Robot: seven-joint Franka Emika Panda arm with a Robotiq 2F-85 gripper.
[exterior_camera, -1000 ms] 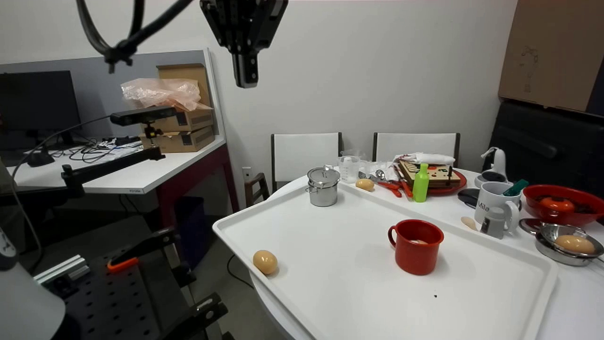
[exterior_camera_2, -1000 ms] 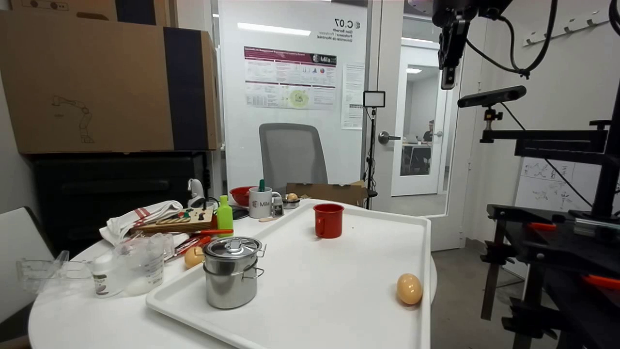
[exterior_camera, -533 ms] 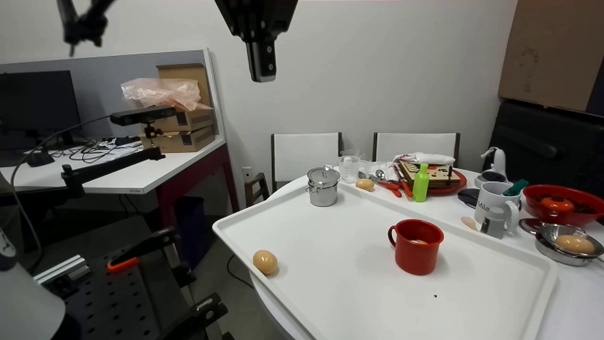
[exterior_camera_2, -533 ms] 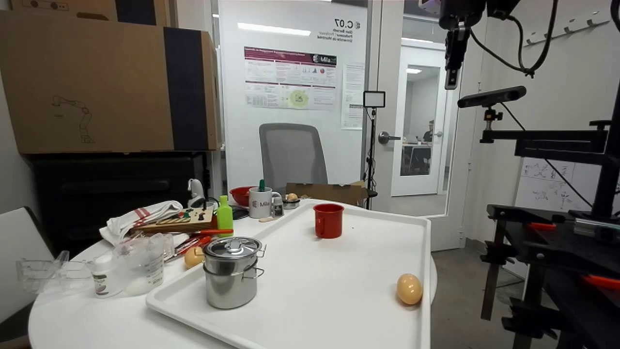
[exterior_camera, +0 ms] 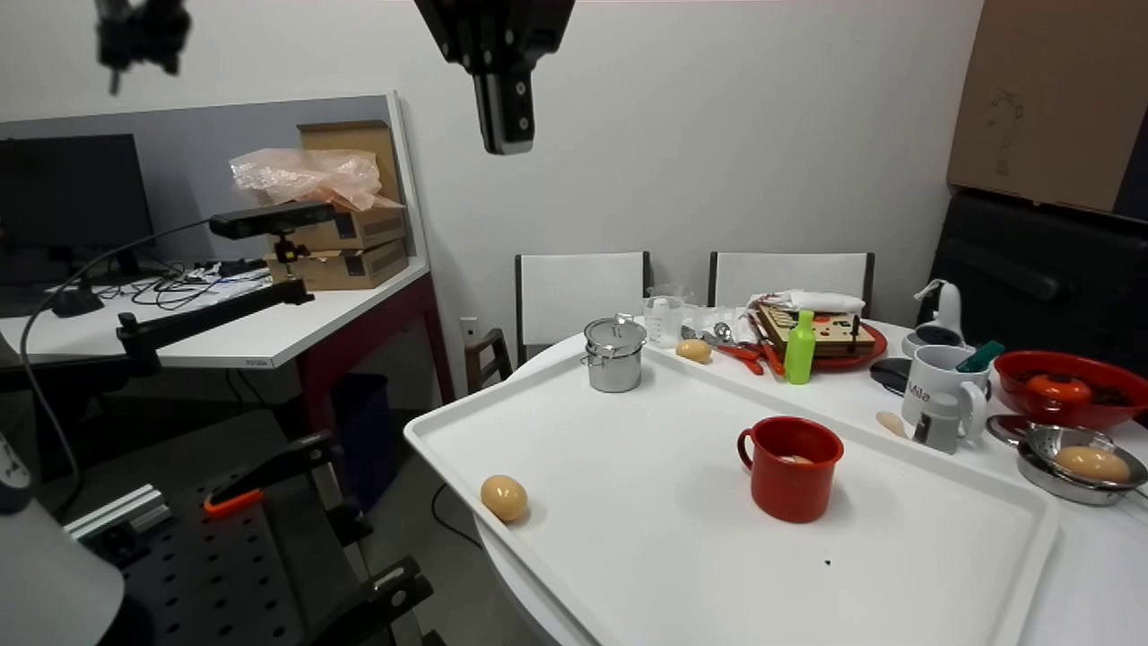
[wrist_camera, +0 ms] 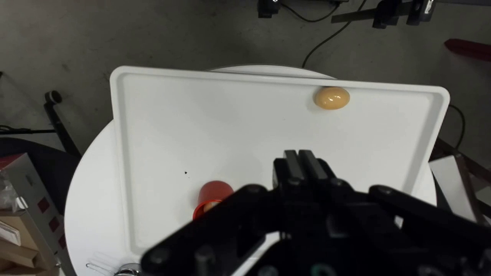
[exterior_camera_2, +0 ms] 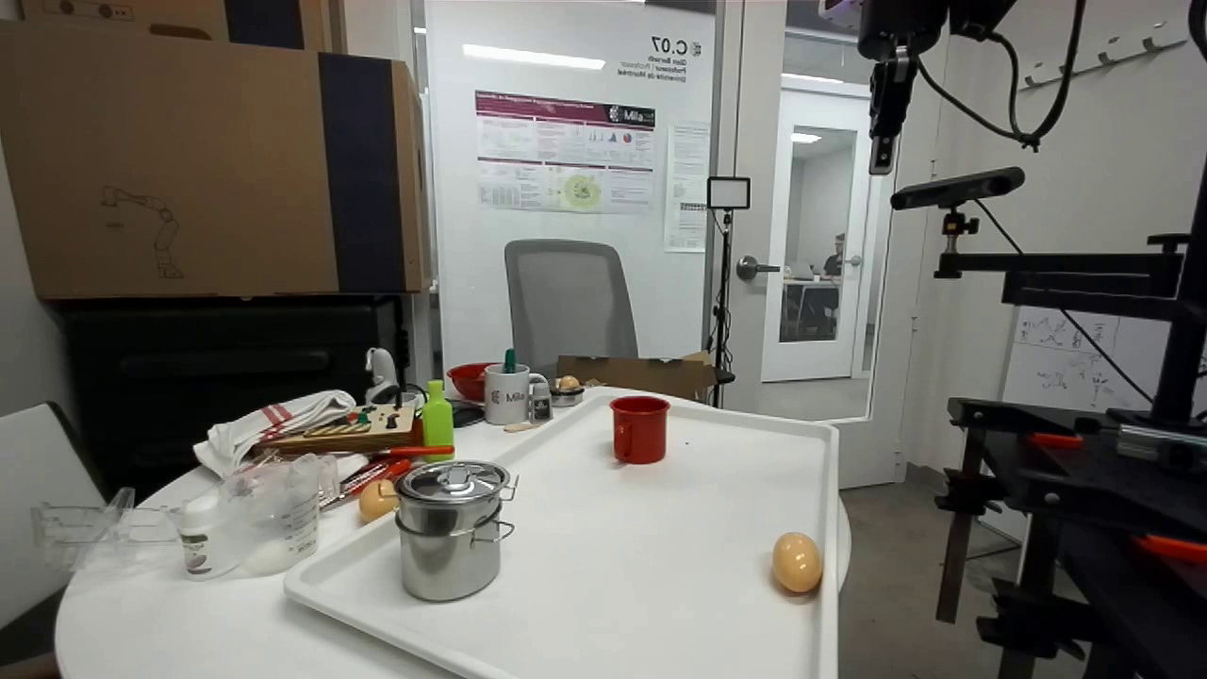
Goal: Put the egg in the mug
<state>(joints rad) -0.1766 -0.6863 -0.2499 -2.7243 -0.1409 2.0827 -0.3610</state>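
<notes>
A smooth tan egg (exterior_camera: 504,498) lies against one long rim of the white tray (exterior_camera_2: 834,490); the wrist view has this egg (wrist_camera: 332,98) beyond my fingertips. The red mug (exterior_camera: 794,480) stands upright on the tray in both exterior views. Inside the mug (wrist_camera: 215,190) shows a light brown rounded thing, partly hidden by the wall and by my gripper's linkage; it looks like an egg. My gripper (wrist_camera: 298,151) hangs high above the tray, apart from everything. Its two fingers stand almost together with nothing between them.
A lidded steel pot (exterior_camera_2: 451,533) stands at a tray corner. Beyond the tray are another egg (exterior_camera: 693,351), a green bottle (exterior_camera: 800,348), a white mug (exterior_camera: 940,386) and a metal bowl (exterior_camera: 1063,484) holding an egg. A camera on a stand (exterior_camera_2: 957,189) shows near my gripper.
In both exterior views my gripper has shifted to the right, rising slightly in one of them, and has slowed. It stays shut. The egg and the mug have not moved.
</notes>
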